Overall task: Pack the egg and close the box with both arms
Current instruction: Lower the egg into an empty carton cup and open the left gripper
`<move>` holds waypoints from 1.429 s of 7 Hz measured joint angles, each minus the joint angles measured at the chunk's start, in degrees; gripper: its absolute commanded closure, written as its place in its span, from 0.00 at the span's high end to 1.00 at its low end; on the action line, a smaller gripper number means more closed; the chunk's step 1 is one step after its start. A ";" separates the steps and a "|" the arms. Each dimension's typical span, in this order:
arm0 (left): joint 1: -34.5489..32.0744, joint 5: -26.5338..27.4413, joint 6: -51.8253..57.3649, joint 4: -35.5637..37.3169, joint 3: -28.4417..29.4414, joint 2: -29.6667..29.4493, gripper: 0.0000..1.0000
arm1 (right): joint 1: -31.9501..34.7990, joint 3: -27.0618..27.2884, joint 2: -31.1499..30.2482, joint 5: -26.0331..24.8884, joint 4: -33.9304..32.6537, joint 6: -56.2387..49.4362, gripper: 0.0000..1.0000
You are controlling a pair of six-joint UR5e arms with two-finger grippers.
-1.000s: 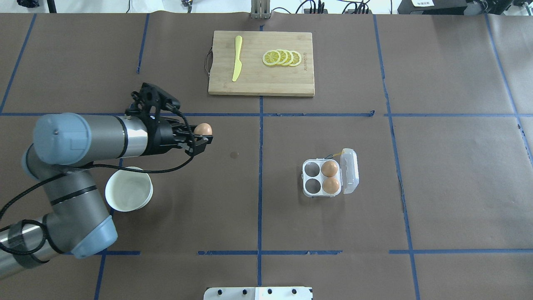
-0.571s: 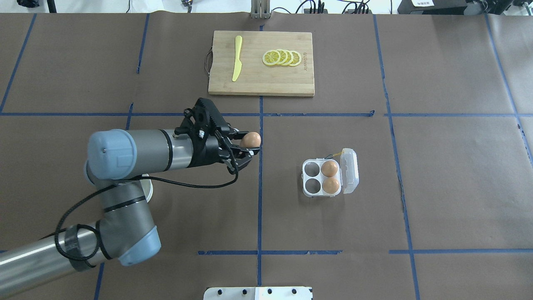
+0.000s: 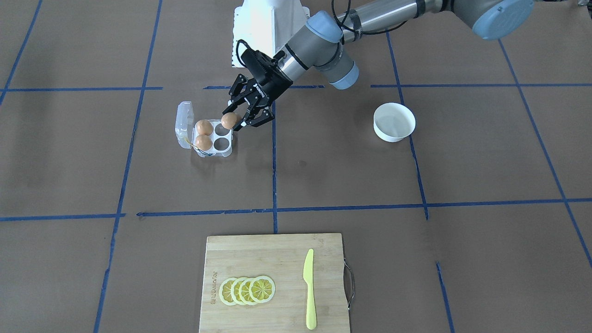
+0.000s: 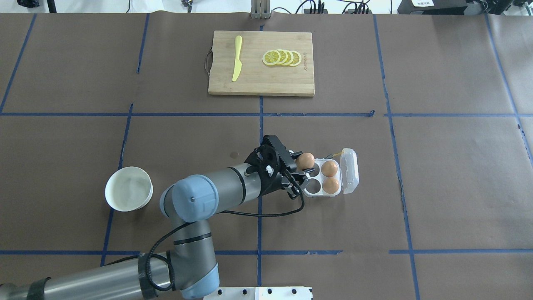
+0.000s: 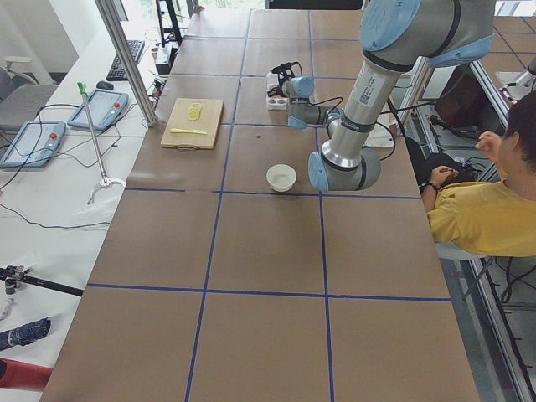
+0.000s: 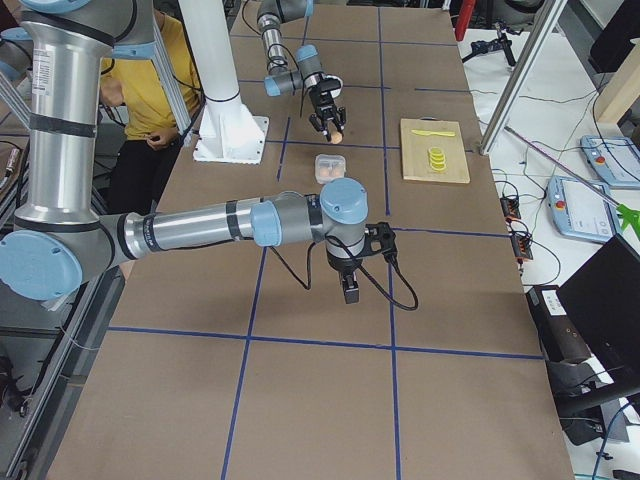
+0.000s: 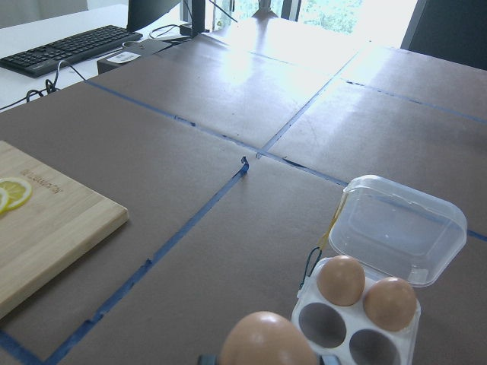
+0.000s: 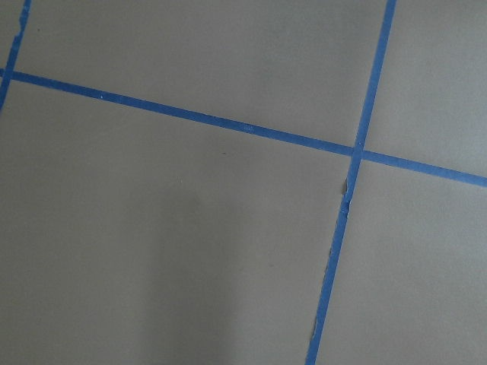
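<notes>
My left gripper (image 4: 305,163) is shut on an orange-brown egg (image 4: 307,159) and holds it just above the left far corner of the clear egg box (image 4: 311,184). The box stands open, its lid (image 4: 350,170) folded out to the right. Two more eggs (image 4: 329,168) (image 4: 331,185) fill its right cells; the two left cells are empty. The front view shows the held egg (image 3: 228,120) at the box's edge (image 3: 221,144). The left wrist view shows the egg (image 7: 266,341) low, with the box (image 7: 326,323) beyond. My right gripper (image 6: 350,292) hangs over bare table, empty; I cannot tell whether it is open or closed.
A wooden cutting board (image 4: 258,81) at the far middle carries lemon slices (image 4: 282,58) and a yellow knife (image 4: 237,63). A round white bowl (image 4: 128,194) stands at the left. A person in yellow (image 5: 486,219) sits beside the table.
My left arm has swung right with the egg, from above the bowl's area across the centre line to the box's left edge. The bowl is uncovered again.
</notes>
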 measured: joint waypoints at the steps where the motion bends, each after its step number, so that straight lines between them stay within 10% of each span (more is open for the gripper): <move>1: 1.35 2.26 -0.02 -0.05 2.56 -1.94 0.14 | 0.11 0.00 -0.04 0.00 0.00 -0.02 1.00; 7: 3.74 5.45 -0.09 -0.05 5.48 -3.27 1.00 | 0.63 -0.11 -0.08 0.00 0.00 -0.03 1.00; 10: 3.75 5.39 -0.52 -0.26 5.29 -3.28 1.00 | 0.69 -0.17 -0.02 0.00 -0.04 -0.01 1.00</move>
